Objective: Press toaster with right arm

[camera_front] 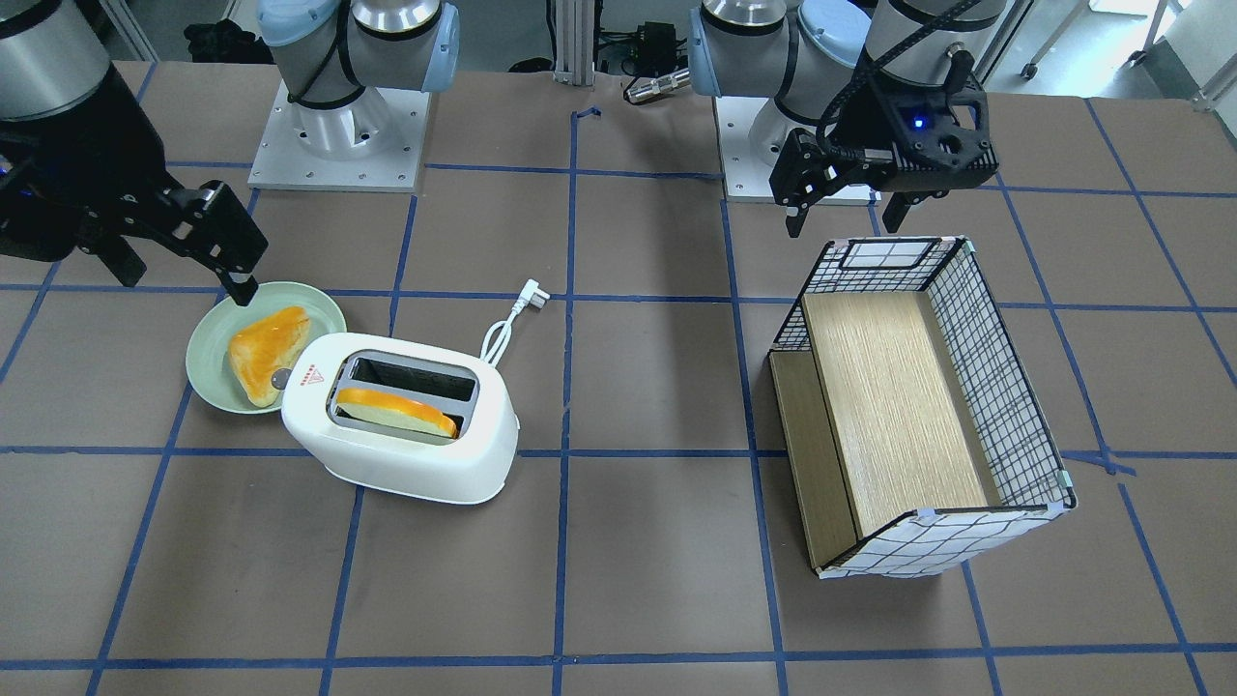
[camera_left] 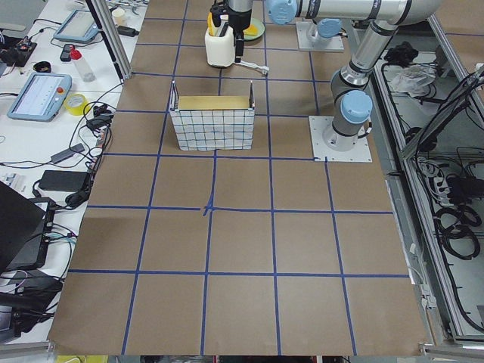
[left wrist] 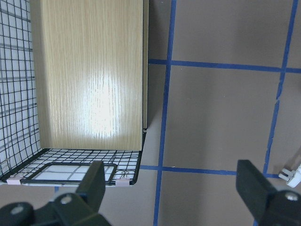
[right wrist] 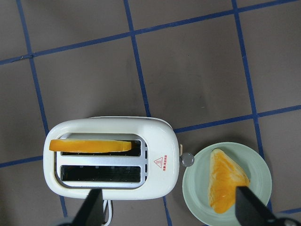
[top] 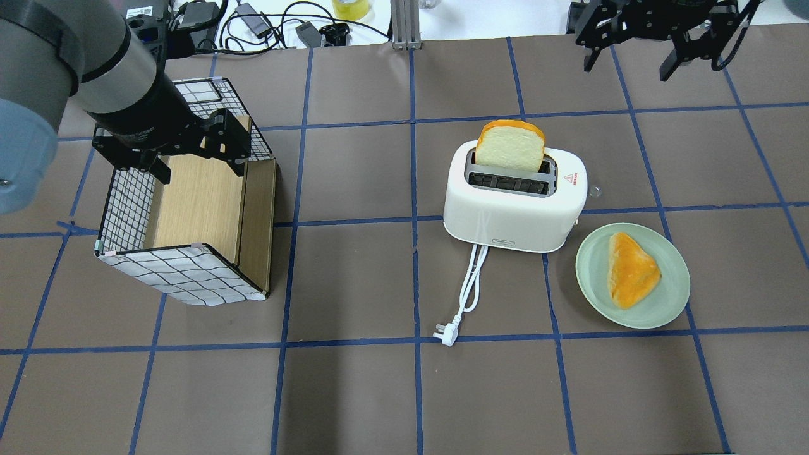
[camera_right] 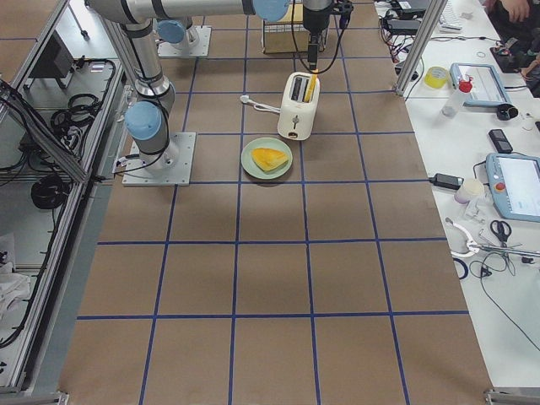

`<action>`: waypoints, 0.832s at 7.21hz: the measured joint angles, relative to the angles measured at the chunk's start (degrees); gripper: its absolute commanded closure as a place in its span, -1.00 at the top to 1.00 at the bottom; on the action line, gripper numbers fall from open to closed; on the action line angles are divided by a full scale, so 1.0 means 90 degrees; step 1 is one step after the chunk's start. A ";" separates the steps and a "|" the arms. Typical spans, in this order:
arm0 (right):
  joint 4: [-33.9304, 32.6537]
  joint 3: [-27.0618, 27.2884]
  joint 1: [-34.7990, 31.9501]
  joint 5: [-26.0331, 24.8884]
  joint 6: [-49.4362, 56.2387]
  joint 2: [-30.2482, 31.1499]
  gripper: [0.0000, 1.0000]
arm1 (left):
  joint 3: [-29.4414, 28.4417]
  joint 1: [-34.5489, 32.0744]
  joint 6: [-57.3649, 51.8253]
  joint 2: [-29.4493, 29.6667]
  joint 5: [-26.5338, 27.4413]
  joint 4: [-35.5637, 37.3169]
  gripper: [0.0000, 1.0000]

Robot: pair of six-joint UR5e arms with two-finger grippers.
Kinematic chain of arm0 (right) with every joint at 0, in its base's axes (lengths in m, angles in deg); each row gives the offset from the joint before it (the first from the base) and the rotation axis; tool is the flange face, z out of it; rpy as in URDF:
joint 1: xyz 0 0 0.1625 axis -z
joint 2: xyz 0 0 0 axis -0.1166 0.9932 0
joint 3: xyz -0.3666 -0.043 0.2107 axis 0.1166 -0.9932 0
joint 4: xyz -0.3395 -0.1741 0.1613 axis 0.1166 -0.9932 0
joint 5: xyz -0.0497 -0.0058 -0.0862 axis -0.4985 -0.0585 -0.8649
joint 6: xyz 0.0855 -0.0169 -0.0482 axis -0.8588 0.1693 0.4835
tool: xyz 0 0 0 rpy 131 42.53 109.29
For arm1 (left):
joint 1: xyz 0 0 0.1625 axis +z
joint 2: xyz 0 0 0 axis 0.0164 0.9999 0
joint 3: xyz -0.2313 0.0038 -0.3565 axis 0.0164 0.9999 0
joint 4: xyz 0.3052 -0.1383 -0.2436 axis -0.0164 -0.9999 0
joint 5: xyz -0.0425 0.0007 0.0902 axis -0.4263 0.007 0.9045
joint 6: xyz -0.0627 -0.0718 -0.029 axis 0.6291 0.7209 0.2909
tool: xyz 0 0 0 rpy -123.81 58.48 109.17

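The white two-slot toaster stands on the table, with a red triangle mark on top and a slice of bread in one slot. Its small grey lever knob is on the end that faces the plate. The toaster also shows in the overhead view and in the right wrist view. My right gripper is open and empty, high above the toaster and plate and touching neither; it also shows in the overhead view. My left gripper is open and empty above the basket.
A green plate with a piece of bread lies right beside the toaster's knob end. The toaster's white cord and plug lie on the table. A wire basket with a wooden insert lies under the left gripper.
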 measured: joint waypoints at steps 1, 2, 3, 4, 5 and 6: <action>-0.0017 0.0010 -0.0059 -0.0003 0.0228 -0.0019 1.00 | 0.0000 0.0000 0.0000 0.0000 -0.0001 0.0000 1.00; -0.0021 0.0028 -0.0110 0.0012 0.0468 -0.0029 1.00 | 0.0000 0.0000 0.0000 0.0000 0.0002 0.0000 1.00; -0.0021 0.0045 -0.0163 0.0033 0.0573 -0.0044 1.00 | 0.0000 0.0000 0.0000 0.0000 0.0003 0.0000 1.00; -0.0022 0.0056 -0.0190 0.0039 0.0607 -0.0063 1.00 | 0.0000 0.0000 0.0000 0.0000 0.0004 0.0000 1.00; -0.0019 0.0059 -0.0197 0.0008 0.0620 -0.0075 1.00 | 0.0000 0.0000 0.0000 0.0000 0.0004 0.0000 1.00; -0.0013 0.0067 -0.0199 -0.0022 0.0619 -0.0078 1.00 | 0.0000 0.0000 0.0000 0.0000 0.0004 0.0000 1.00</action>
